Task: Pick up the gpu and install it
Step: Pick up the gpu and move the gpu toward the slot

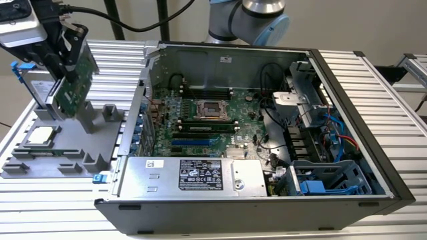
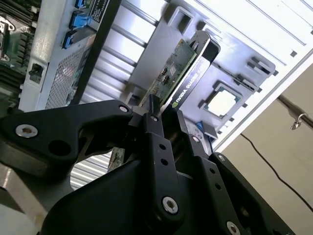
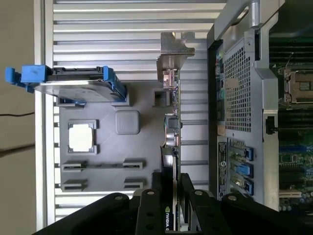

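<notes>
While my gripper (image 2: 164, 115) pinches the gpu (image 2: 178, 73) by its top edge, the card hangs upright at the tray (image 1: 40, 155) edge nearest the case (image 1: 200, 215); gripped edgewise, probably to keep it vertical; can't tell if it's clear of the tray.

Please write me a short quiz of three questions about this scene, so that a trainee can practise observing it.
1. True or false: the gripper is shut on the gpu.
2. Which part lies flat in a square pocket of the gray holder? A) processor chip B) fan C) battery
3. Fill in: the hard drive standing on the holder has ____ tabs.

Key: 1 true; 2 A; 3 blue.
</notes>
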### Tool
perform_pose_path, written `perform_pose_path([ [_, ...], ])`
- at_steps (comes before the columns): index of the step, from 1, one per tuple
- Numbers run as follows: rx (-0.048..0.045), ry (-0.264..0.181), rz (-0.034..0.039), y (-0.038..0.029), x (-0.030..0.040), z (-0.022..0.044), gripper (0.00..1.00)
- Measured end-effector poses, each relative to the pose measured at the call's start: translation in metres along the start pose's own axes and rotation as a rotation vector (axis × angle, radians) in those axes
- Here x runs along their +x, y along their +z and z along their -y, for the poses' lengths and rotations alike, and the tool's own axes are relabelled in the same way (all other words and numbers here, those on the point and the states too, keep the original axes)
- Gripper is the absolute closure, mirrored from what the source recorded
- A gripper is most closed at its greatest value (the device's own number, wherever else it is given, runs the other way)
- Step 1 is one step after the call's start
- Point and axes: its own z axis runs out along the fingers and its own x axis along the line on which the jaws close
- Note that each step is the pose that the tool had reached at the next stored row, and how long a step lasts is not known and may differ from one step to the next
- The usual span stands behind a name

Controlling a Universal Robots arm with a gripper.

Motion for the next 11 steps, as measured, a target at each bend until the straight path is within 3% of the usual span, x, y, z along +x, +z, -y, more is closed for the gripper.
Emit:
perform_pose_path([
  [11,0.0001,0.0,0.0,-0.0155,-0.0004,-0.0011,1.0],
])
